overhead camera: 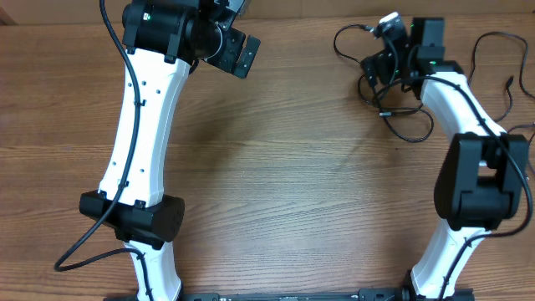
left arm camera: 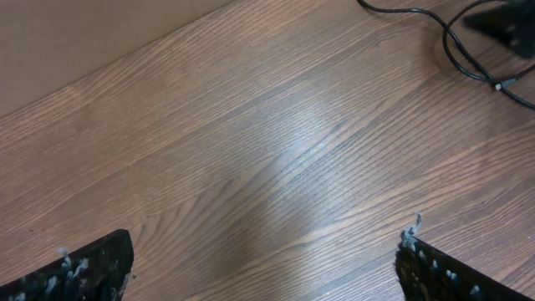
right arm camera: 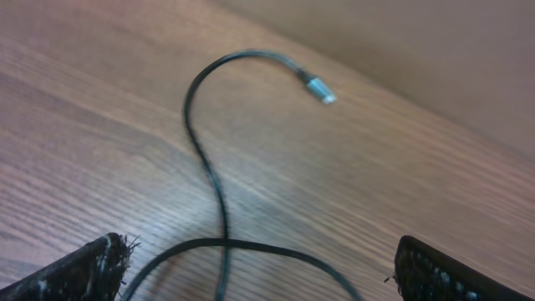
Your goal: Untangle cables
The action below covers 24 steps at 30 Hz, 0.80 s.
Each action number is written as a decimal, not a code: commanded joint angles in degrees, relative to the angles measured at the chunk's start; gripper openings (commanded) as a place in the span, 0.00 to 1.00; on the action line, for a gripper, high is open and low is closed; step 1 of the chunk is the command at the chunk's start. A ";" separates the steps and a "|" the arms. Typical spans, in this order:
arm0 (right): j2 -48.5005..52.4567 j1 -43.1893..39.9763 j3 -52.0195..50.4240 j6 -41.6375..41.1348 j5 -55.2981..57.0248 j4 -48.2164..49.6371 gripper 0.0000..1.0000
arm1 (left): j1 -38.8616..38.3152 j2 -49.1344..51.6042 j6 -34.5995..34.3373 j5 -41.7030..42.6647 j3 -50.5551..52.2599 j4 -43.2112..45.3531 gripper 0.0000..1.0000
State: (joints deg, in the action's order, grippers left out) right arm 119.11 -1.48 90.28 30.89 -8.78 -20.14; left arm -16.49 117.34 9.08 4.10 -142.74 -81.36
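Observation:
A tangle of thin black cables (overhead camera: 393,109) lies at the far right of the wooden table, with one strand looping out to the left near the back edge. My right gripper (overhead camera: 384,57) is over this tangle, open. In the right wrist view a black strand (right arm camera: 209,167) with a silver plug (right arm camera: 318,89) crosses another strand between the open fingers (right arm camera: 259,272). My left gripper (overhead camera: 238,52) is open and empty at the far middle-left, over bare wood (left arm camera: 263,267). A cable strand (left arm camera: 451,50) shows at the top right of the left wrist view.
More thin black cable (overhead camera: 493,67) runs along the far right edge of the table. A thick black arm cable (overhead camera: 92,238) loops off the left arm's base at the front left. The table's back edge (overhead camera: 292,7) is close behind both grippers.

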 commanded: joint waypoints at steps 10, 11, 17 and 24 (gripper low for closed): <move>3.39 1.07 0.11 -27.98 0.52 0.33 1.00 | -0.04 0.33 -1.01 0.46 0.24 0.85 1.00; 3.39 1.36 0.11 -30.93 -0.20 0.31 1.00 | -0.04 0.33 -1.01 0.46 0.24 0.76 1.00; 3.80 3.89 0.09 -43.74 -0.76 0.83 1.00 | -0.04 0.33 -1.01 0.48 0.24 -0.02 1.00; 6.38 5.60 0.09 -52.35 1.66 0.96 1.00 | -0.04 0.33 -1.01 0.46 0.24 -1.66 1.00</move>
State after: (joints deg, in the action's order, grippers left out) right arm 123.09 3.99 90.28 -14.92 -8.45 -19.38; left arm -16.49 117.34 8.93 4.10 -142.74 -82.54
